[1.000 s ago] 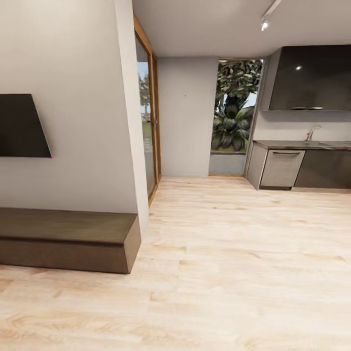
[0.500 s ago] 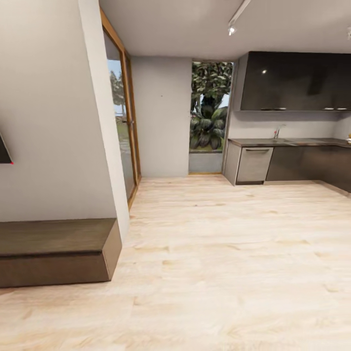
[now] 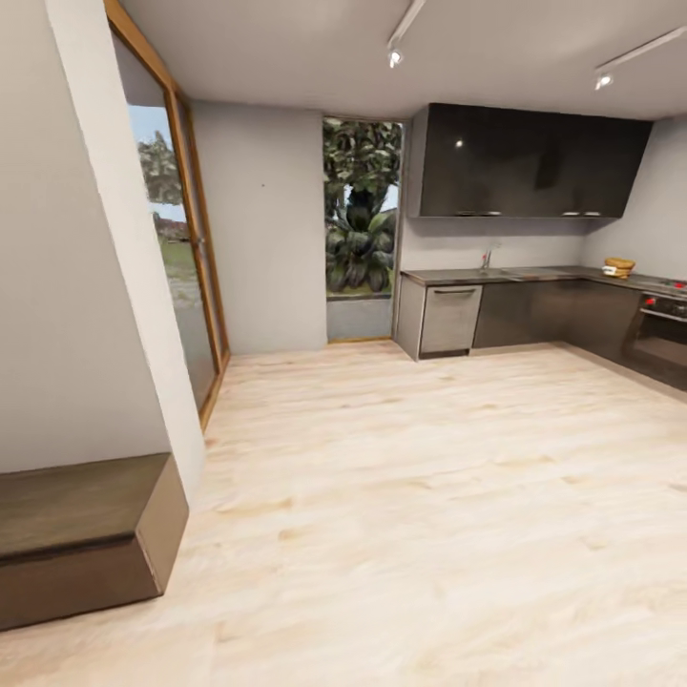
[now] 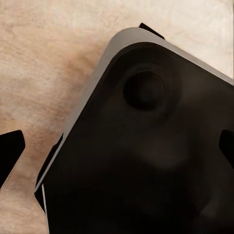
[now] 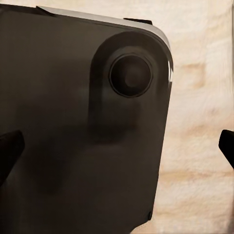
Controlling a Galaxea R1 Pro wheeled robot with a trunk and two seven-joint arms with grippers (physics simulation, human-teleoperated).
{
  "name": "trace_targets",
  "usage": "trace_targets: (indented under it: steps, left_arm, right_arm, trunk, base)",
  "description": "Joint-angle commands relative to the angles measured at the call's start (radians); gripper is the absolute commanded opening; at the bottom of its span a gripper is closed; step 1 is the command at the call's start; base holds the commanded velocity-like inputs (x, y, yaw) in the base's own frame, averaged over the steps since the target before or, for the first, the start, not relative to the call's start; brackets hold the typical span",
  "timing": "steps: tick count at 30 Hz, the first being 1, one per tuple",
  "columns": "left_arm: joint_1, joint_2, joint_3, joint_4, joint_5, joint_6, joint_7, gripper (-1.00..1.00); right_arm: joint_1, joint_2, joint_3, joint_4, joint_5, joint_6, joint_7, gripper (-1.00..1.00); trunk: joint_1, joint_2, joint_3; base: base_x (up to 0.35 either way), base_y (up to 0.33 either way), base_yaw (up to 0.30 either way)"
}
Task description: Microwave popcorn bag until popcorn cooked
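We face the reflective grey L-shaped countertop (image 3: 534,275) far ahead to our right — small tan-brown popcorn bag (image 3: 619,266) on it, nearer our right arm — both grippers' jaws spread, empty.

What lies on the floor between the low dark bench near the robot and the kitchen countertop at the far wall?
In the head view, bare pale wood floor separates the bench from the countertop.

Grey L-shaped countertop (image 3: 534,275) over dark cabinets.
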Motion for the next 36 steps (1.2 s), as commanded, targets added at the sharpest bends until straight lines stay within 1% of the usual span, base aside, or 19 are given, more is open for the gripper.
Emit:
trace_targets:
  steps: [1,12,18,23,25,28,36]
  left_arm:
    - [0.000,0.000,0.002,0.000,-0.001,-0.001,0.002,1.00]
    - [0.000,0.001,0.001,0.001,-0.001,-0.002,0.002,1.00]
    - [0.000,0.001,0.001,0.000,-0.001,-0.011,0.003,1.00]
    - [0.000,0.001,0.007,0.001,0.010,-0.014,0.006,1.00]
    - [0.000,0.000,0.005,0.001,0.004,-0.013,0.007,1.00]
    - [0.000,0.000,0.003,0.001,-0.001,-0.009,0.006,1.00]
    - [0.000,0.002,0.003,0.001,0.000,-0.006,0.007,1.00]
  right_arm:
    - [0.000,0.000,-0.002,0.000,0.009,-0.002,0.000,1.00]
    - [0.000,0.000,-0.002,-0.001,0.009,-0.002,0.000,1.00]
    - [0.000,0.000,-0.002,0.000,0.009,-0.002,0.000,1.00]
    - [0.000,0.000,-0.002,-0.001,0.009,-0.001,0.000,1.00]
    - [0.000,0.000,-0.002,-0.001,0.009,-0.002,0.000,1.00]
    - [0.000,0.000,-0.002,0.000,0.009,-0.002,0.000,1.00]
    - [0.000,0.000,-0.002,0.000,0.009,-0.001,0.000,1.00]
  trunk:
    - [0.001,0.000,-0.001]
    - [0.001,0.000,-0.001]
    - [0.001,0.000,-0.001]
    - [0.001,0.000,-0.001]
    - [0.001,0.000,-0.001]
    - [0.001,0.000,-0.001]
    - [0.001,0.000,-0.001]
  base:
    - [0.322,0.000,-0.294]
    - [0.307,-0.051,-0.294]
    - [0.032,-0.016,-0.294]
    - [0.002,-0.001,-0.294]
    - [0.056,0.000,-0.294]
    - [0.246,0.000,-0.294]
    - [0.311,0.000,-0.294]
